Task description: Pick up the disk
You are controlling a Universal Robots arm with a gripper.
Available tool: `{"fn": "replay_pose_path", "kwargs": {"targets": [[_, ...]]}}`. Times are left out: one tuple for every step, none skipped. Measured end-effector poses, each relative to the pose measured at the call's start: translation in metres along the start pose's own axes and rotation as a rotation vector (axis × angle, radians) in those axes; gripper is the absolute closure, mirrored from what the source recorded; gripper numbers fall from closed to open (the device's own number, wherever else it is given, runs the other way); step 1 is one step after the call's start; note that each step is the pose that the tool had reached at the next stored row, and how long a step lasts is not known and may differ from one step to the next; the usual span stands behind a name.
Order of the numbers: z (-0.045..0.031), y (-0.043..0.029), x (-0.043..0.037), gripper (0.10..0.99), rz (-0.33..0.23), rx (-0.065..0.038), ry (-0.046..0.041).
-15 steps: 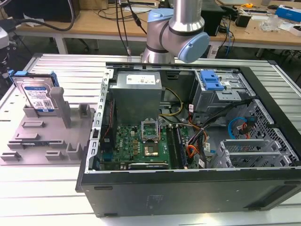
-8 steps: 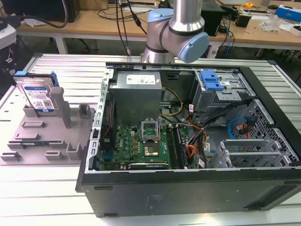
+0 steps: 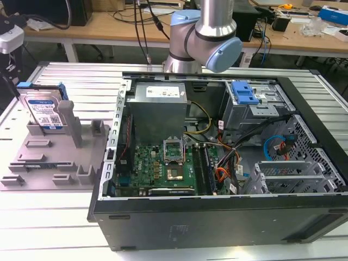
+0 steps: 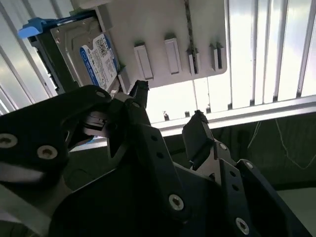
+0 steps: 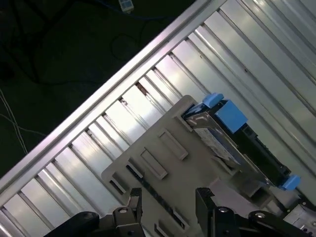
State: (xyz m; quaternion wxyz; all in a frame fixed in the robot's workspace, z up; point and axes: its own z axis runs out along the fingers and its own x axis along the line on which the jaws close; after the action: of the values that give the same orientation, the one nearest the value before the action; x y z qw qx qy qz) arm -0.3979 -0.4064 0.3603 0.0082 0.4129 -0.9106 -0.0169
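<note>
The flat, silver, rectangular disk point(image 3: 44, 111) has a white-and-blue label and blue plastic rails on its sides. It stands on its edge in the grey plastic tray with slots point(image 3: 54, 160), on the ribbed metal bench point(image 3: 49, 223), at the exterior view's left. In both wrist views my black end effector point(image 4: 168, 111) point(image 5: 169, 200) is open and holds nothing. It hangs over the tray, near the disk but not touching it. My silver and blue arm point(image 3: 206, 32) stands behind the open black computer case point(image 3: 217, 223).
</note>
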Motion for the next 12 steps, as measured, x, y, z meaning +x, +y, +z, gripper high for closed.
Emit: {"fn": "replay_pose_path", "kwargs": {"targets": [[0.0, 0.0, 0.0, 0.529, -0.032, 0.0, 0.0012], [0.0001, 0.0, 0.0, 0.529, -0.054, 0.0, 0.0019], [0.0002, 0.0, 0.0, 0.529, -0.071, 0.0, 0.0026], [0.0003, 0.0, 0.0, 0.529, -0.109, 0.0, 0.0044], [0.0004, 0.0, 0.0, 0.529, -0.14, 0.001, 0.0058], [0.0005, 0.0, 0.0, 0.529, -0.172, 0.001, 0.007], [0.0005, 0.0, 0.0, 0.529, -0.195, 0.001, 0.0079], [0.0006, 0.0, 0.0, 0.529, -0.215, 0.001, 0.0087], [0.0006, 0.0, 0.0, 0.529, -0.241, 0.001, 0.0096], [0.0007, 0.0, 0.0, 0.529, -0.261, 0.001, 0.0103], [0.0008, -0.0001, 0.0, 0.529, -0.289, 0.001, 0.0114], [0.001, -0.0001, 0.0, 0.529, -0.319, 0.001, 0.0125]]}}
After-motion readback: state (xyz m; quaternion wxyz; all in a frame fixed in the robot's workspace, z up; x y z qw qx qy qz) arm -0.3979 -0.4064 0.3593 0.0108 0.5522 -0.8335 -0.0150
